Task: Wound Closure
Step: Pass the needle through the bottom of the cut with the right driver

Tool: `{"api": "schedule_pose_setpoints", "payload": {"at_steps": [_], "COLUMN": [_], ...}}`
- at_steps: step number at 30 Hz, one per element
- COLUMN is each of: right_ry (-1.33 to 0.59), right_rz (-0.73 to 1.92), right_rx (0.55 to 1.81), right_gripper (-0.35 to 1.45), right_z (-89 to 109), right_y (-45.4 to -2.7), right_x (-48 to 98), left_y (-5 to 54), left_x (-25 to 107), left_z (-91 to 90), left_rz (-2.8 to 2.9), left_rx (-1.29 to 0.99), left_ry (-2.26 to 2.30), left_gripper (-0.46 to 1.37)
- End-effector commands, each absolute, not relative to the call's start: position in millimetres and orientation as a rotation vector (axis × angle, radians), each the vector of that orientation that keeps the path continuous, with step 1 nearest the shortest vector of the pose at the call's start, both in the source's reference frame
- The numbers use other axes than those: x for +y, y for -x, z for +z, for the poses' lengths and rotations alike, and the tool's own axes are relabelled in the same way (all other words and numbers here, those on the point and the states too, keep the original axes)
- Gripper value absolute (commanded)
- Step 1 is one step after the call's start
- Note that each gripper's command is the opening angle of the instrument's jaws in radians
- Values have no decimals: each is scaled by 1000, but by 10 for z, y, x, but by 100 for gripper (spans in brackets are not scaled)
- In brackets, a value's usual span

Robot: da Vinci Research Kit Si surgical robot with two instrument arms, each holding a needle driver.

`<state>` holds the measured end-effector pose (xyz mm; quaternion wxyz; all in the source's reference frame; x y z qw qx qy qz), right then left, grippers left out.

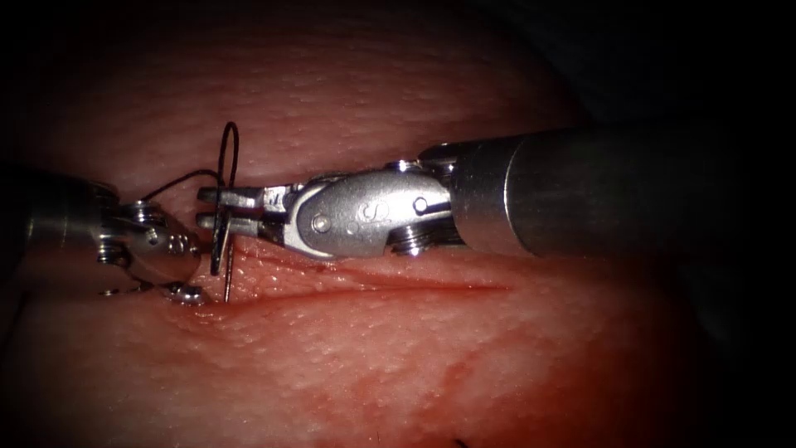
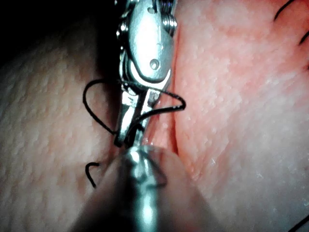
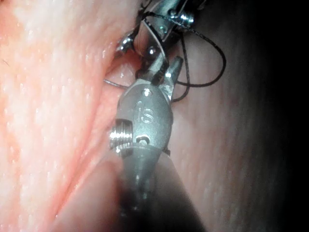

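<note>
Endoscope, left-centre of frame: my right tool [image 1: 214,207] — a steel wristed needle driver on a thick grey shaft — comes in from the right, its two jaws pinched on the thin curved steel needle [image 1: 226,257] about mid-curve. The needle hangs near-vertical, its lower point touching the glistening pink tissue [image 1: 398,357] at the left end of the dark red cut [image 1: 390,286]; I cannot tell if it has entered. The fine black thread [image 1: 229,158] arcs upward from the jaws, then trails left to my left tool [image 1: 178,274] at the left edge. Its jaws — I cannot tell their state. Red fluid [image 1: 439,365] streaks the tissue at lower centre.
</note>
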<state>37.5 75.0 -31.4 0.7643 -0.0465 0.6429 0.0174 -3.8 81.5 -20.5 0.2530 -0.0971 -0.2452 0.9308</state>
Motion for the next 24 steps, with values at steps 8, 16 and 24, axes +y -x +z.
{"api": "schedule_pose_setpoints", "payload": {"at_steps": [8,16,24], "right_ry": [98,95,91], "right_rz": [135,156,172], "right_rx": [1369,1364,1361], "right_gripper": [-35,-35,-35], "right_z": [-316,-318,-319], "right_y": [-374,-374,-373], "right_x": [750,753,754], "left_y": [37,32,30], "left_x": [824,830,820], "left_z": [-230,-273,-289], "left_rz": [2506,2490,2473], "left_rx": [-580,-519,-506], "left_ry": [283,301,297], "left_gripper": [78,54,43]}}
